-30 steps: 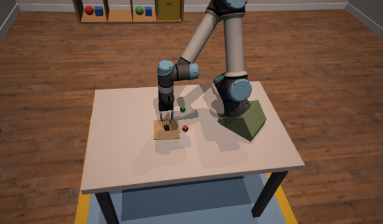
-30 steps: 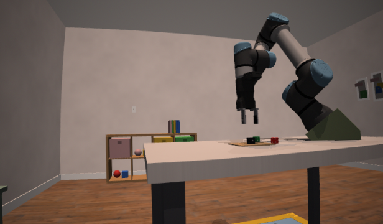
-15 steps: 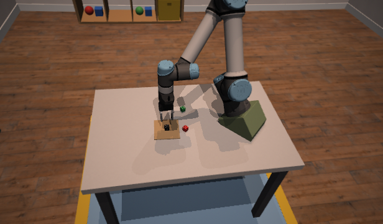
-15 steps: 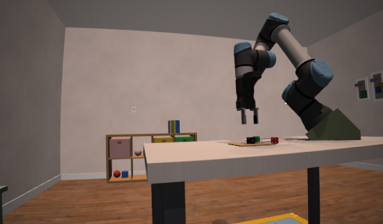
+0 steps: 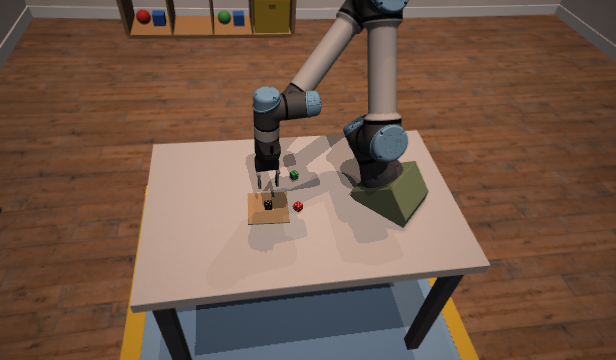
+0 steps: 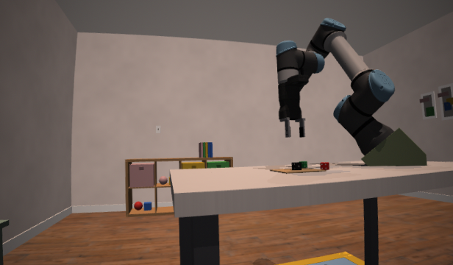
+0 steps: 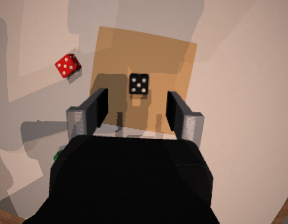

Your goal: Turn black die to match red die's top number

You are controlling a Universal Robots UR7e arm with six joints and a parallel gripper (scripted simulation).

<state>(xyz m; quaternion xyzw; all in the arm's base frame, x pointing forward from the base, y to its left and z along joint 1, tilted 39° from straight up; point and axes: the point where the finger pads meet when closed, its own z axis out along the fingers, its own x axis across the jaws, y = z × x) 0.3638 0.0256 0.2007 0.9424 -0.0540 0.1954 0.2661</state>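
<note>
Below open hand (image 6: 294, 132): blk die (image 6: 295, 165).

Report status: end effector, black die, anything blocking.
End effector open, empty, above the mat. Black die flat on mat, untouched. Red die off mat, apart; nothing in the way.

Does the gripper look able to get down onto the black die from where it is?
Probably yes: the gripper is open and hangs above the black die, which lies alone on the mat.
</note>
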